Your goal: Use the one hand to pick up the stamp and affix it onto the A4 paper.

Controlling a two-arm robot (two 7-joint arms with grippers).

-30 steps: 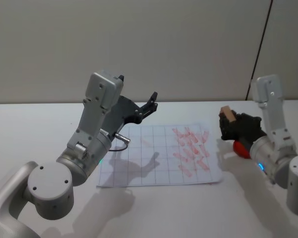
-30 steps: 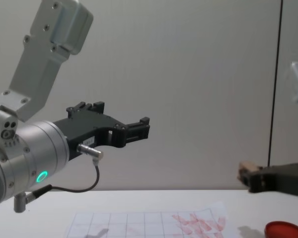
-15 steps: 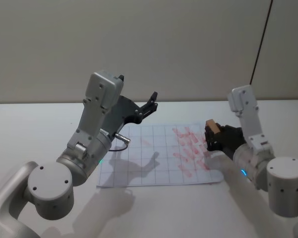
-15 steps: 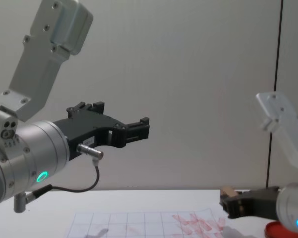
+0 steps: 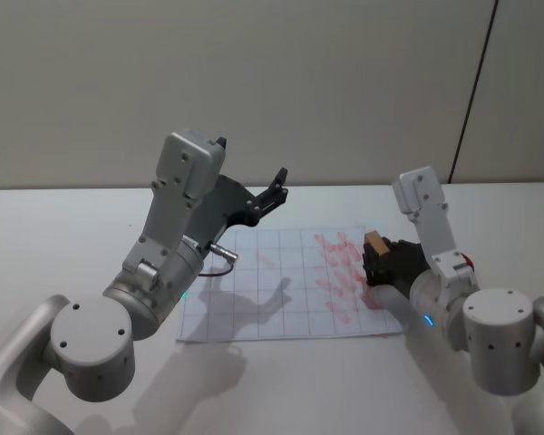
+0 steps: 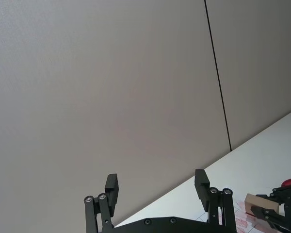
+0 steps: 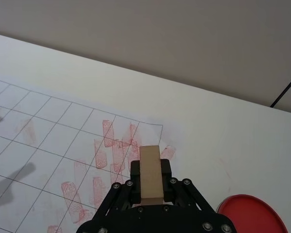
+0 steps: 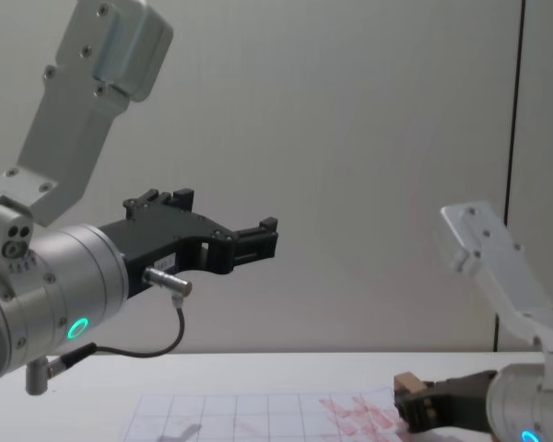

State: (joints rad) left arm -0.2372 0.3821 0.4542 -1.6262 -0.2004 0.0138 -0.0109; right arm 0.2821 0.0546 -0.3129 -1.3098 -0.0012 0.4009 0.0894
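The stamp (image 5: 374, 242) is a small light-tan wooden block. The right gripper (image 5: 378, 260) clamps it between its jaws, low over the red marks on the right side of the A4 paper (image 5: 281, 294); contact cannot be determined. The left gripper (image 5: 276, 190) hangs raised over the paper's far left part, fingers apart. A red ink pad (image 7: 250, 216) lies right of the paper on the white table (image 5: 54, 236), before a grey wall (image 5: 299, 82).
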